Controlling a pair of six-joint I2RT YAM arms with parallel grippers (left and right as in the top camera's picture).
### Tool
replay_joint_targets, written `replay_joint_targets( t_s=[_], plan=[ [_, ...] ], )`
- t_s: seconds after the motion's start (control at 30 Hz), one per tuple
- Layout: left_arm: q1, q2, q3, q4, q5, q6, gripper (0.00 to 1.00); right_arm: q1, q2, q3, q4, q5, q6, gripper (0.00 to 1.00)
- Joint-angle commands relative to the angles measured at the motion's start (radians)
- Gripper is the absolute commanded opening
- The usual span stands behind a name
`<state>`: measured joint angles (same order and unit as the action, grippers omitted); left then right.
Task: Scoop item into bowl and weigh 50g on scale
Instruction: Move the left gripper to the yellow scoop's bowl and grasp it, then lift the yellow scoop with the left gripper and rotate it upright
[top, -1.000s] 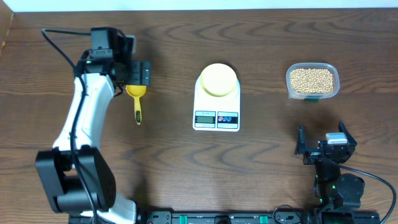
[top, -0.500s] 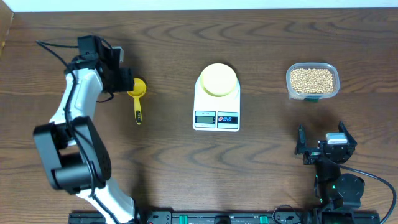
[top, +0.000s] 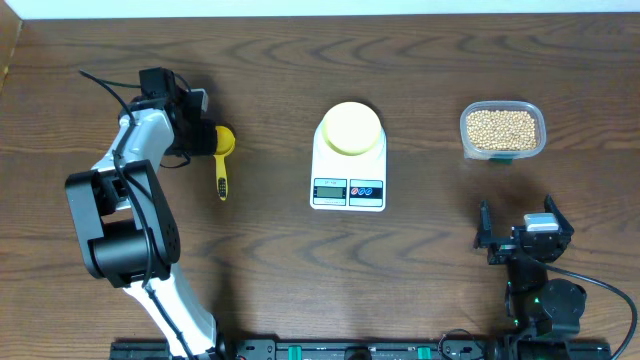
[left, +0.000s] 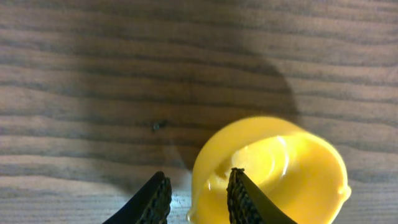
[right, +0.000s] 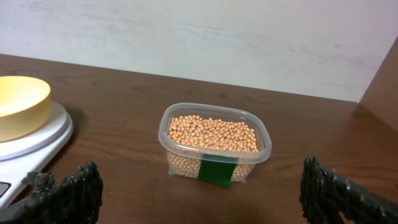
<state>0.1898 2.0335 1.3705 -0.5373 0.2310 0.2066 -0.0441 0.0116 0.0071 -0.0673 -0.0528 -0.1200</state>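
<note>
Left gripper (left: 198, 185): jaws narrowly parted, astride cup rim of yellow scoop (left: 273, 174), well left of scale (top: 348, 190); rim pinch likely for firm hold. Right gripper (right: 205, 199): spread wide, idle, near-right of scale. Bowl (top: 350, 128) atop scale, empty; beans (right: 211, 132) in tub (right: 217, 170), right of scale.

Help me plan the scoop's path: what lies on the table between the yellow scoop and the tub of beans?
In the overhead view, the white scale carrying the bowl sits between scoop and tub.
</note>
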Motion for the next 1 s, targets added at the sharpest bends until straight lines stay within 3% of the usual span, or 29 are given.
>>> replay_joint_targets(
  t_s=[0.0, 0.3, 0.63, 0.77, 0.8, 0.87, 0.97],
  plan=[
    [0.001, 0.012, -0.006, 0.017, 0.004, -0.013, 0.32, 0.006, -0.006, -0.002, -0.004, -0.006, 0.011, 0.99],
    [0.0, 0.026, -0.012, 0.031, 0.004, -0.043, 0.32, 0.006, -0.006, -0.002, -0.004, -0.006, 0.011, 0.99],
    [-0.002, 0.045, -0.013, 0.031, 0.004, -0.06, 0.25, 0.006, -0.007, -0.002, -0.003, -0.006, 0.011, 0.99],
    [-0.005, 0.057, -0.013, 0.031, 0.004, -0.062, 0.19, 0.006, -0.007, -0.002, -0.004, -0.006, 0.011, 0.99],
    [-0.006, 0.058, -0.013, 0.031, 0.004, -0.063, 0.12, 0.006, -0.006, -0.002, -0.004, -0.006, 0.011, 0.99],
    [-0.006, 0.058, -0.013, 0.031, 0.004, -0.063, 0.08, 0.006, -0.007, -0.002, -0.004, -0.006, 0.011, 0.99],
    [-0.006, 0.058, -0.013, 0.032, 0.005, -0.063, 0.08, 0.006, -0.007, -0.002, -0.004, -0.006, 0.011, 0.99]
  ],
)
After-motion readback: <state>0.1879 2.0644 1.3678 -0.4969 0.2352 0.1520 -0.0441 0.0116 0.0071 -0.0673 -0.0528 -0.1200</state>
